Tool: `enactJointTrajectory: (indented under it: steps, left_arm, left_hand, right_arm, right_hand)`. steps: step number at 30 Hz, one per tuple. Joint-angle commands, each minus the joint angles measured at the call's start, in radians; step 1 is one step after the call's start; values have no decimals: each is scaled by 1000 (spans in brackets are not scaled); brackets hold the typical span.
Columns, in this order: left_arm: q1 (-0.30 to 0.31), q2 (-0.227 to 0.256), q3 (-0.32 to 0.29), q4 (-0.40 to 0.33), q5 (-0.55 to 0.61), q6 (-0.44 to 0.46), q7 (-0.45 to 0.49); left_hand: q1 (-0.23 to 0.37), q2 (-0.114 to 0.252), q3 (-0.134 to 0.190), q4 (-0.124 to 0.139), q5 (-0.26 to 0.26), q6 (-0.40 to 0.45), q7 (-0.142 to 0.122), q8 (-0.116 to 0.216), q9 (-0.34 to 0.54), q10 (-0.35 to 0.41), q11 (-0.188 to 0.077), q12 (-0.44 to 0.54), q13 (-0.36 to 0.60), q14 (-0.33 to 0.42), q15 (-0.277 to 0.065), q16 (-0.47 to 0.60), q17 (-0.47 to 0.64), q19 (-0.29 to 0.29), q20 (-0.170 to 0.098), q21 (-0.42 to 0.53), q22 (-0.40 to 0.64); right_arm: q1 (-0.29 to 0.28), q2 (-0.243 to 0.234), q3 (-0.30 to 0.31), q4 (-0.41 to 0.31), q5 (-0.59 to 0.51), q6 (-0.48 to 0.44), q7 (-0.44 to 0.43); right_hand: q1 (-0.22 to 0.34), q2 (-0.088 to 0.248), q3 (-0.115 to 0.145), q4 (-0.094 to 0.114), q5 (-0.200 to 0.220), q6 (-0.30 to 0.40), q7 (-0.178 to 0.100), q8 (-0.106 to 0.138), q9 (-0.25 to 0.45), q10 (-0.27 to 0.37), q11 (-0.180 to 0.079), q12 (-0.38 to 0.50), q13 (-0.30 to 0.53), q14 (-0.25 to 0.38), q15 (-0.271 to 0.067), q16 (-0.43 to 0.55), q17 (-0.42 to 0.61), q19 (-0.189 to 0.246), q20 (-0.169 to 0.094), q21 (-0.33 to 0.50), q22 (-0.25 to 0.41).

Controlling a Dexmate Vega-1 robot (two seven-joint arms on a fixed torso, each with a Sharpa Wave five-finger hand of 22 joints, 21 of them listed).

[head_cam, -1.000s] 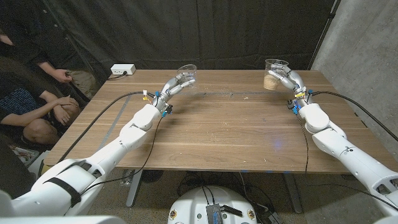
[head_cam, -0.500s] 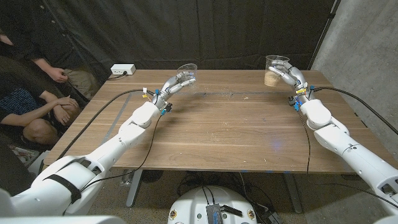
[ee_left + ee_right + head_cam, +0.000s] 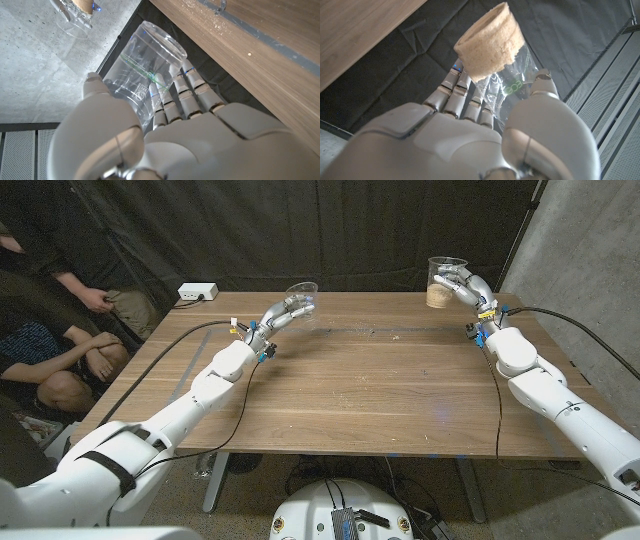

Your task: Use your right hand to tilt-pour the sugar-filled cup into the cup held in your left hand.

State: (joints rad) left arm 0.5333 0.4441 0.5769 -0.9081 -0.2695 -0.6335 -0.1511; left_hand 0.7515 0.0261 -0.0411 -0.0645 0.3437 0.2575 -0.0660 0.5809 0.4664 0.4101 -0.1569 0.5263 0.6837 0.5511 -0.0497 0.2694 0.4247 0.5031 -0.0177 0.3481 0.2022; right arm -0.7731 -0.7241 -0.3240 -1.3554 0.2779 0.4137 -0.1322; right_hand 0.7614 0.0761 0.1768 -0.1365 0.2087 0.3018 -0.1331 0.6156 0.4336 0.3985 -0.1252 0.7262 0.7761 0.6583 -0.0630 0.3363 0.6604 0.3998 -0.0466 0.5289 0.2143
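Note:
A clear plastic cup with brown sugar (image 3: 442, 284) in its bottom is held upright above the table's far right by my right hand (image 3: 466, 288). The right wrist view shows the sugar-filled cup (image 3: 492, 55) between that hand's (image 3: 470, 135) fingers and thumb. My left hand (image 3: 284, 311) holds an empty clear cup (image 3: 302, 297) tilted, above the far middle-left of the table. In the left wrist view the empty cup (image 3: 142, 70) sits between the thumb and fingers of the left hand (image 3: 170, 135), and the sugar cup (image 3: 75, 15) shows far off.
The wooden table (image 3: 350, 390) stretches between both arms. A white power strip (image 3: 197, 292) lies at its far left corner. People (image 3: 50, 330) sit beyond the table's left side. A concrete wall (image 3: 590, 270) stands to the right, a black curtain behind.
My right hand has lifted the sugar cup higher and a little farther back. The left hand with the empty cup has barely moved.

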Motion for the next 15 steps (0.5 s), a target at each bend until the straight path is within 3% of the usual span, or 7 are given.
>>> enactJointTrajectory:
  steps: [1, 15]
  left_arm:
    - [-48, -24, 15, 80, -6, -23, -40]
    - [-125, -84, 33, 237, -14, -89, -80]
  left_hand:
    - [6, 6, -4, 0, -2, 10, -2, 5, 4, 9, 2, 7, 4, 9, -119, -1, 2, -5, 0, 0, 5]
    - [10, 10, -7, 0, -9, 15, -2, 9, 5, 14, 2, 14, 8, 12, -117, -6, 6, -7, -5, 0, 5]
  right_arm:
    - [23, -15, 9, -59, 16, -61, 24]
    - [48, -42, 18, -126, 26, -129, 47]
  right_hand:
    - [2, 7, 8, 0, -1, 4, 8, 8, 5, 10, 4, 2, 4, 10, -170, -1, 3, 11, -75, 6, 3]
    - [-1, 10, 9, 2, -5, 3, 14, 7, 6, 12, 8, 1, 6, 14, -170, -2, 6, 12, -71, 6, 3]
